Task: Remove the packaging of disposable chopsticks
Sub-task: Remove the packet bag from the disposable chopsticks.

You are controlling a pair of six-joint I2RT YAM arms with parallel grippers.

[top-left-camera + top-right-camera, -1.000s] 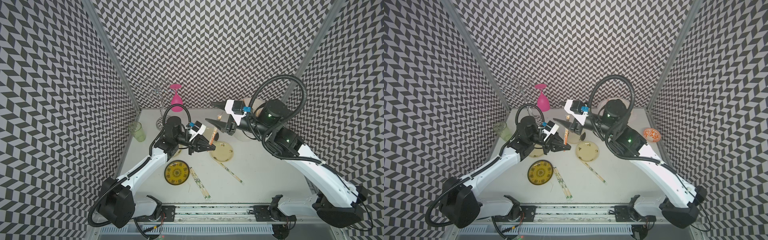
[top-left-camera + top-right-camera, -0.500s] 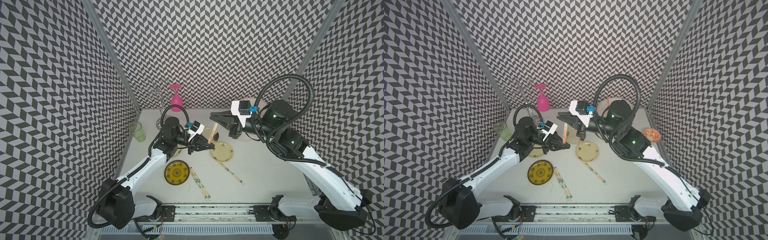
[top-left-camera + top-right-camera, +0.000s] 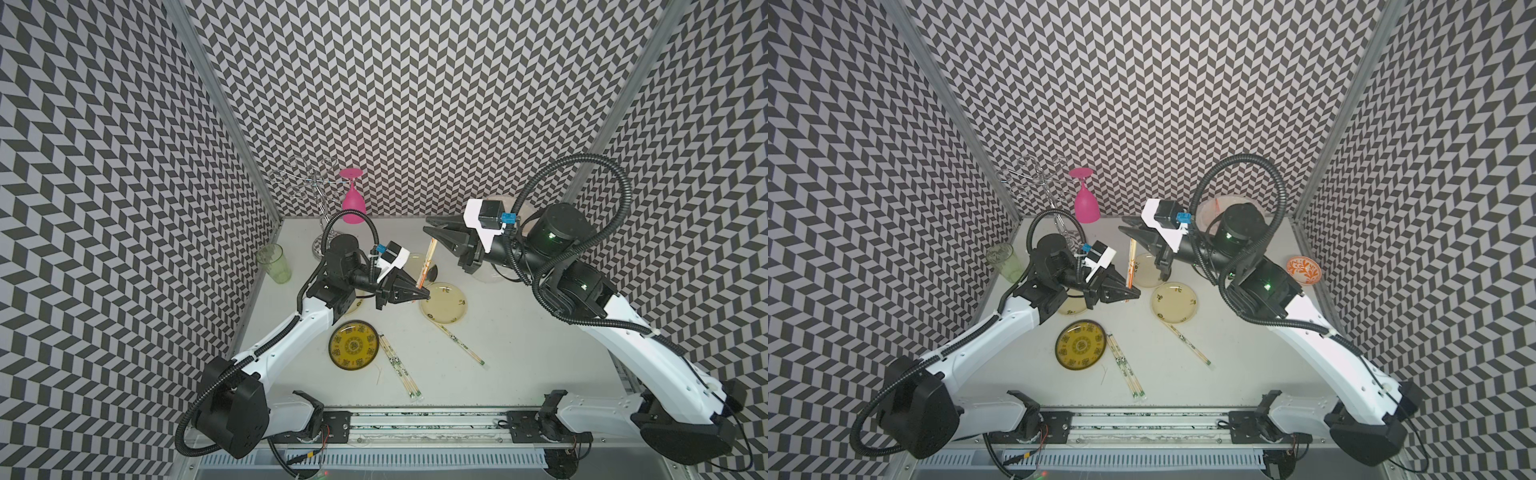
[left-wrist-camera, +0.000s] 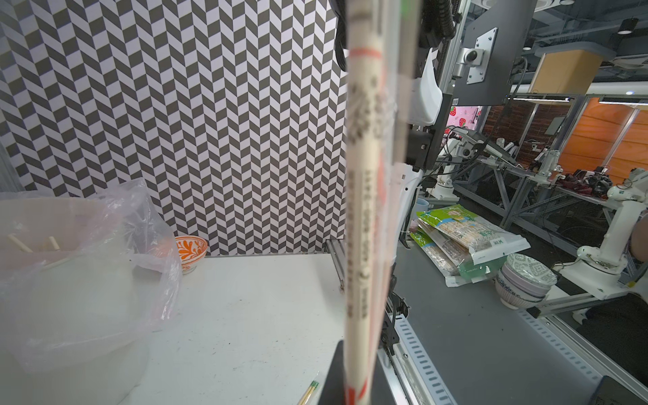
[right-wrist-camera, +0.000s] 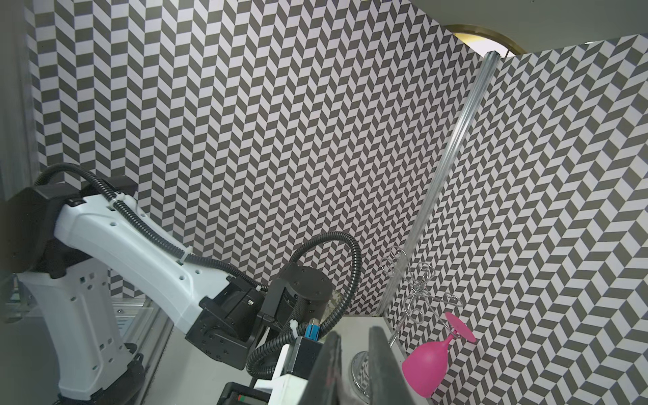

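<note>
My left gripper [image 3: 424, 295] is shut on the lower end of a wrapped pair of disposable chopsticks [image 3: 426, 262], which it holds nearly upright above the table. The packaging [image 4: 364, 210] on this pair is a clear sleeve with red-orange print. My right gripper [image 3: 426, 223] hovers at the top end of that pair. In the right wrist view its fingertips [image 5: 377, 329] stand a narrow gap apart, with nothing visibly between them. More wrapped pairs [image 3: 399, 365] lie beside the yellow plate, and another one [image 3: 459, 345] lies near the pale plate.
A yellow patterned plate [image 3: 353, 345] and a pale plate [image 3: 444, 302] sit mid-table. At the back right stands a bag-lined bin [image 4: 70, 263] holding bare sticks, with an orange bowl [image 3: 1303, 269] near it. A pink glass [image 3: 352, 199], wire rack [image 3: 307, 187] and green cup [image 3: 274, 264] stand back left.
The right gripper's jaws went from wide open around the upper part of the pair to nearly closed at its top end. The left gripper kept its grip and barely moved.
</note>
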